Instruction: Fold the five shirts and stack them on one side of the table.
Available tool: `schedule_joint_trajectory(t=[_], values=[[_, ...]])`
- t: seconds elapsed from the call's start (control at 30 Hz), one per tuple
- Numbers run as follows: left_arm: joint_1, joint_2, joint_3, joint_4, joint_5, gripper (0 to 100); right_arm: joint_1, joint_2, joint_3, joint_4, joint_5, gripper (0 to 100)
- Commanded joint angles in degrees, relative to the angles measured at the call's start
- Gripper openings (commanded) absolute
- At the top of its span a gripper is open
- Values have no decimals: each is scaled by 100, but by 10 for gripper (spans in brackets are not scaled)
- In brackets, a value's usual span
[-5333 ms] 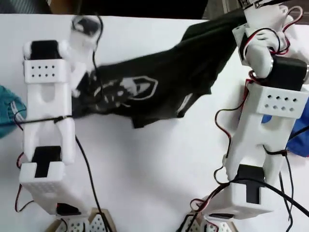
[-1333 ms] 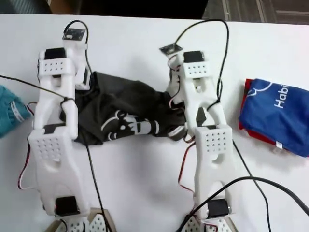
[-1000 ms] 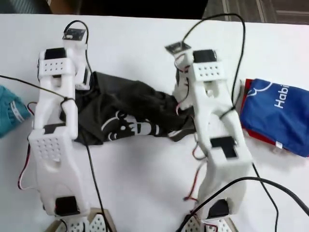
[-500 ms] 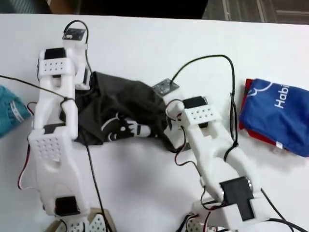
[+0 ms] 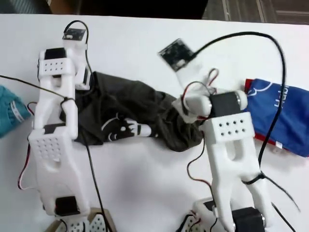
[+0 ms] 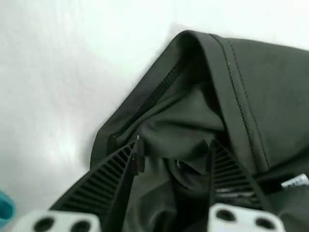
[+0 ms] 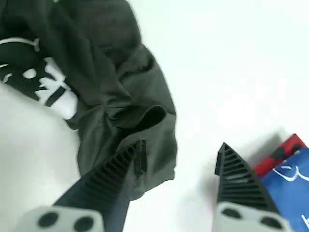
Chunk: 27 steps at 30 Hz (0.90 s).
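A black shirt (image 5: 130, 108) with a white print lies crumpled in the middle of the white table (image 5: 145, 38). My left gripper (image 5: 86, 79) sits at its left end. In the left wrist view the left gripper (image 6: 174, 152) is open, its fingers straddling bunched fabric of the black shirt (image 6: 241, 87) near a hem. My right gripper (image 5: 185, 107) hangs over the shirt's right end. The right wrist view has the right gripper (image 7: 181, 152) open and holding nothing, just above the edge of the black shirt (image 7: 111, 63).
A folded blue shirt (image 5: 275, 113) lies on a red one (image 5: 248, 87) at the table's right side, close to the right arm; both show as blue shirt (image 7: 294, 188) and red shirt (image 7: 280, 152). A teal shirt (image 5: 9, 113) lies at the left edge.
The right arm dragged the shirt's right end inward, then let go and rose back toward the right. The left arm stayed still at the shirt's left end.
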Motion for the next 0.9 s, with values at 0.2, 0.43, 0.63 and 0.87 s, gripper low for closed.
schedule_joint_trajectory(t=[0.2,0.43,0.63,0.87], values=[[-9,-62,-268,-70,-62,232,365,1341,607,-760,26,237],[-9,-62,-268,-79,-62,232,-101,1842,589,-725,-220,237],[-9,-62,-268,-79,-62,232,-400,1859,105,-409,-914,237],[-9,-62,-268,-79,-62,232,-462,1903,413,-347,-993,237]])
